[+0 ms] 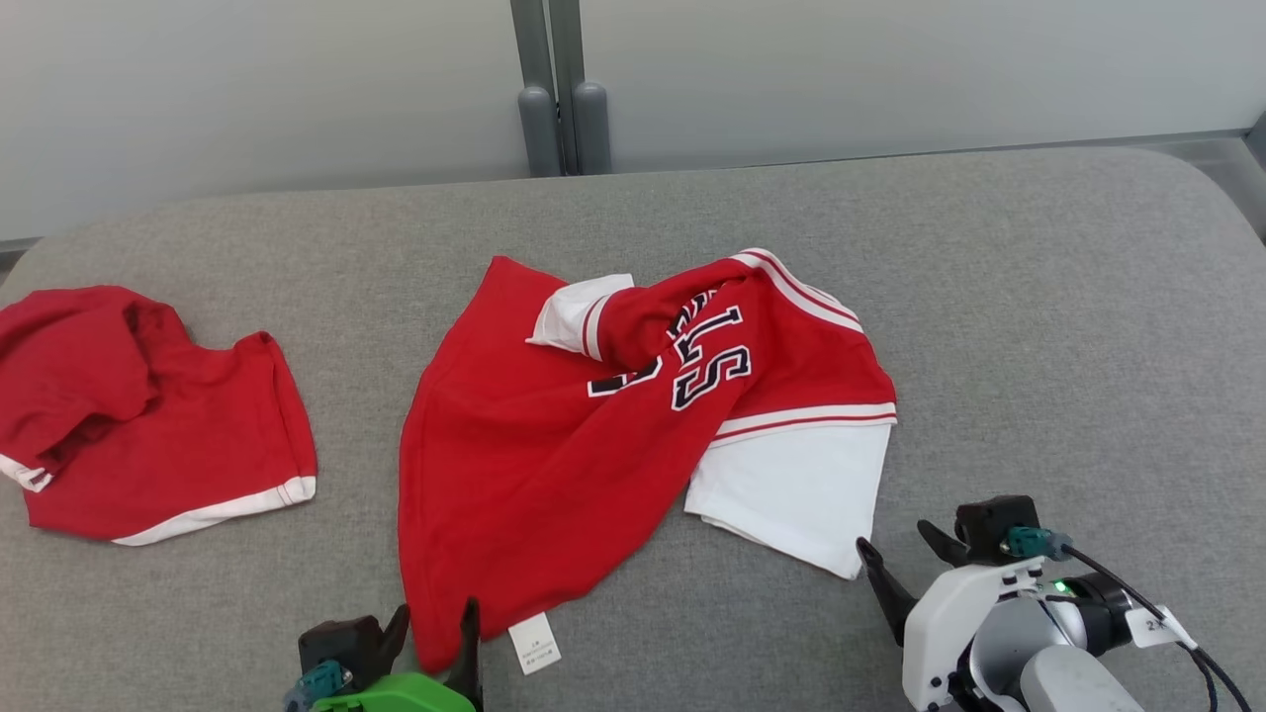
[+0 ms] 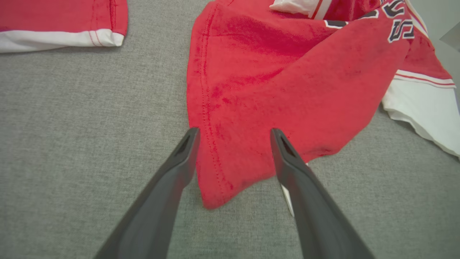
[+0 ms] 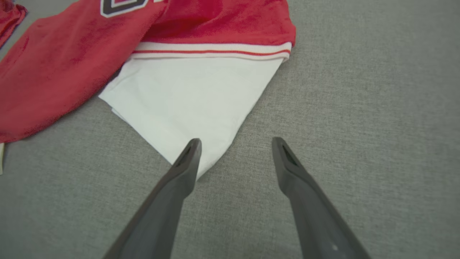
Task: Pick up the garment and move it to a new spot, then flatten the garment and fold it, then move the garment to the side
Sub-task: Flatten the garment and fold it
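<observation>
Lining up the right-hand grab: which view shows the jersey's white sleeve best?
Right wrist view: the white sleeve lies large and close, its corner beside the open right gripper. Head view shows it small; left wrist view catches only part, cut off at the frame's edge.

Soft, fuzzy red cloth shirt (image 1: 534, 465). Rough, woven gray cloth on the cushion (image 1: 1039, 326). Smooth, dull, dark plastic fingers (image 2: 161, 201).
</observation>
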You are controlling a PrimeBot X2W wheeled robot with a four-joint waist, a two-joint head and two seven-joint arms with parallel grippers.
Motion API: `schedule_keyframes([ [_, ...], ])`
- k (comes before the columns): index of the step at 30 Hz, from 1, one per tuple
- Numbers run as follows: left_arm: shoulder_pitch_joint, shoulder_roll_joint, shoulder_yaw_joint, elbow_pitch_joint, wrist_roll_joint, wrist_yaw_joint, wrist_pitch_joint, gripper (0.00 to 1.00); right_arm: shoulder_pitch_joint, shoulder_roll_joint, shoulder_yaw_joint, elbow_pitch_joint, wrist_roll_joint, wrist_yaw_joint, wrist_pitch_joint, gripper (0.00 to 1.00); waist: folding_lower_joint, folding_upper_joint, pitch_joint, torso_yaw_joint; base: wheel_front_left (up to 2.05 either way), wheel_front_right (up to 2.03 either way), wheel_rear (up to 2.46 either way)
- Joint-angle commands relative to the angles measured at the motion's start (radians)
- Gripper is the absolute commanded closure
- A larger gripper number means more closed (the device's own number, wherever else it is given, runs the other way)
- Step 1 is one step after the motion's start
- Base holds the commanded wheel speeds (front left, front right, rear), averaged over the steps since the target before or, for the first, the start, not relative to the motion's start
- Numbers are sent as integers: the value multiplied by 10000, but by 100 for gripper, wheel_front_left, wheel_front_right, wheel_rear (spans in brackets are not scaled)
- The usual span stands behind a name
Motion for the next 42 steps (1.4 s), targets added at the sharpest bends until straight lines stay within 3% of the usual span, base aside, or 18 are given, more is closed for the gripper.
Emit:
schedule_keyframes([
  [1,-245,79,-19,91,106,114,180,0,-232,-22,53,162,-150,-6,232,0,0,0,143,70,0,0,0],
  [8,-431,153,-90,384,249,503,801,0,-677,168,427,507,-73,-6,941,0,0,0,479,235,0,0,0],
  [14,-488,128,-185,555,-82,319,985,0,-851,116,768,588,103,-3,1118,0,0,0,691,312,0,0,0],
  [15,-528,121,-248,650,-134,274,1029,11,-905,128,795,643,139,-3,1142,0,0,0,722,313,0,0,0],
  [17,-602,95,-296,851,-348,186,1088,69,-1008,177,971,794,351,-2,1257,0,0,0,775,275,0,0,0],
  [18,-646,89,-375,963,-398,108,1165,100,-1066,191,1046,888,472,-2,1315,64,0,0,788,235,0,0,0],
  [19,-694,59,-428,1072,-566,15,1239,100,-1175,171,1131,956,567,-2,1264,100,0,0,817,174,0,0,0],
  [23,-896,35,-375,1047,-1286,-332,1343,100,-1522,60,833,687,1543,-3,753,100,0,0,834,-48,0,0,0],
  [27,-891,62,-72,-214,-2060,-679,1462,100,-1204,-519,351,-799,2970,-5,673,100,0,0,728,-328,0,0,0],
  [31,-560,598,92,-2733,-2152,-719,1775,100,-548,-1474,-509,-3507,4624,-2,1160,100,0,0,634,-698,0,0,0],
  [36,-312,1087,219,-6928,-2636,-585,2992,100,246,-2383,-2622,-7248,6820,-2,2237,100,0,0,707,-1110,0,0,0],
  [39,-982,1217,325,-8791,-3021,-340,3861,100,-63,-2639,-4004,-8633,7761,-3,2953,100,0,0,1030,-1281,0,0,0],
  [42,-2376,1319,432,-9646,-3286,-35,4846,100,-1038,-2840,-5156,-9298,8530,-2,3765,100,0,0,1564,-1336,0,0,0],
])
